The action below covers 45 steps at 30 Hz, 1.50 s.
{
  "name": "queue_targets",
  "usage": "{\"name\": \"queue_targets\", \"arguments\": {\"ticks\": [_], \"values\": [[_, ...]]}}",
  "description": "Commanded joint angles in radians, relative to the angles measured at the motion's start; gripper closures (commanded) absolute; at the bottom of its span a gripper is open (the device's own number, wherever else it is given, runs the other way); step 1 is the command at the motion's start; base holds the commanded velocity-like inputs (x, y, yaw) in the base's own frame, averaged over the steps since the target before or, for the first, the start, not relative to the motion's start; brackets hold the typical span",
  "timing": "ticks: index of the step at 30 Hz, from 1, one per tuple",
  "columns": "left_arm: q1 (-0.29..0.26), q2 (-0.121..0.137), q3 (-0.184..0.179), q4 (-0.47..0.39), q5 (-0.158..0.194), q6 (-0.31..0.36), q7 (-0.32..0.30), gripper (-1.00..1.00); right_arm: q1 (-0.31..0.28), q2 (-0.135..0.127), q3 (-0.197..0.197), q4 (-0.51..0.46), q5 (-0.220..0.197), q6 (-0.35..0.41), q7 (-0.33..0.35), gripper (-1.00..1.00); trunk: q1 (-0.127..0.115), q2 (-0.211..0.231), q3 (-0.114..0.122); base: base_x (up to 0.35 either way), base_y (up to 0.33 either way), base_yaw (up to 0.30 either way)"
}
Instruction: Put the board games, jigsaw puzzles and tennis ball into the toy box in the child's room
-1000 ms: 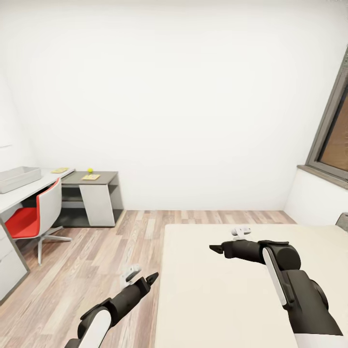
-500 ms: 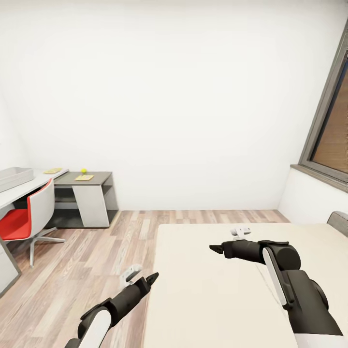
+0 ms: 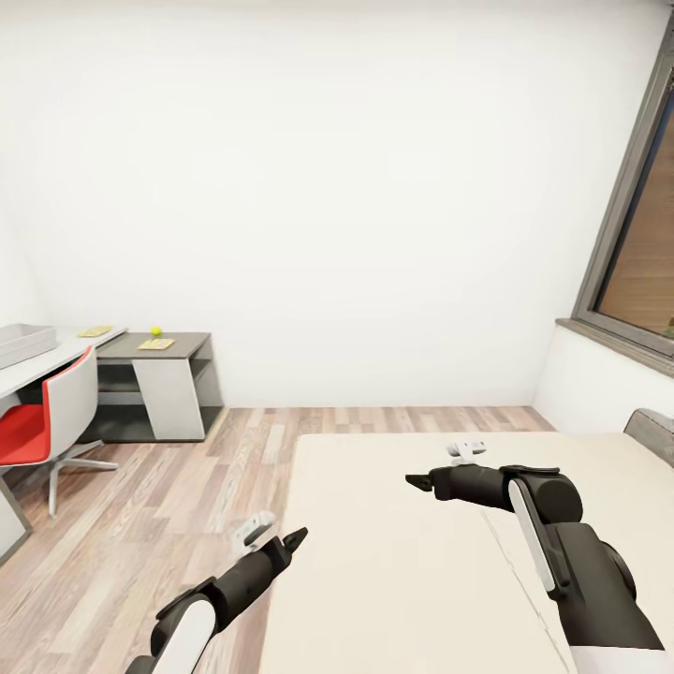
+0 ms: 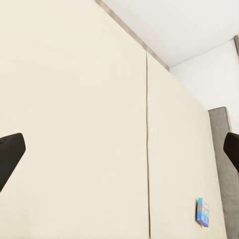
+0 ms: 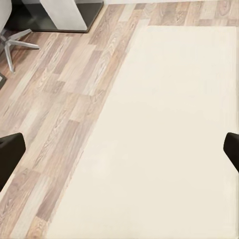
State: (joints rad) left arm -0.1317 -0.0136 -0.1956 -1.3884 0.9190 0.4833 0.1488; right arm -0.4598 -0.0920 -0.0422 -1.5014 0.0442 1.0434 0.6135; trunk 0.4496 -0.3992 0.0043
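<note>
The toy box (image 3: pixel 22 342) is a pale grey bin on the table (image 3: pixel 65 350) at the far left. Further along the top lie two thin yellowish jigsaw puzzles (image 3: pixel 94 331) (image 3: pixel 156 344) and the small yellow-green tennis ball (image 3: pixel 155 330). The bed (image 3: pixel 402 562) fills the lower right of the head view. A small blue board game (image 4: pixel 203 212) lies on the mattress near the grey headboard (image 4: pixel 221 149). My left gripper (image 3: pixel 292 539) (image 4: pixel 122 152) hangs open at the bed's near edge. My right gripper (image 3: pixel 414 481) (image 5: pixel 122 152) is open over the mattress, holding nothing.
A red and white swivel chair (image 3: pixel 51 417) stands in front of the table. Wood floor (image 3: pixel 187 477) runs between the table and the bed. A window (image 3: pixel 637 253) with a grey sill is at the right wall.
The whole head view has swung to the right: table, chair and toy box have slid toward the left edge, and more of the bed and window show. Both arms hold the same pose.
</note>
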Motion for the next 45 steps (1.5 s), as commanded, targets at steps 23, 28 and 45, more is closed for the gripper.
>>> {"name": "queue_targets", "arguments": {"ticks": [23,28,45], "values": [[0.000,0.000,-0.001,-0.003,0.011,0.003,0.009,-1.00,0.000,0.000,-0.001,0.000,0.005,0.004,0.006,-1.00,0.000,-0.001,0.000,0.000,-0.136,0.000],[0.000,0.000,-0.001,-0.003,0.011,0.003,0.009,-1.00,0.000,0.000,-0.001,0.000,0.004,0.004,0.006,-1.00,0.000,-0.001,0.000,0.000,-0.136,0.000],[0.000,0.000,-0.001,-0.003,0.011,0.003,0.009,-1.00,0.000,0.000,0.000,-0.002,0.005,0.004,0.006,-1.00,0.000,-0.001,0.000,0.000,-0.136,0.056]]}}
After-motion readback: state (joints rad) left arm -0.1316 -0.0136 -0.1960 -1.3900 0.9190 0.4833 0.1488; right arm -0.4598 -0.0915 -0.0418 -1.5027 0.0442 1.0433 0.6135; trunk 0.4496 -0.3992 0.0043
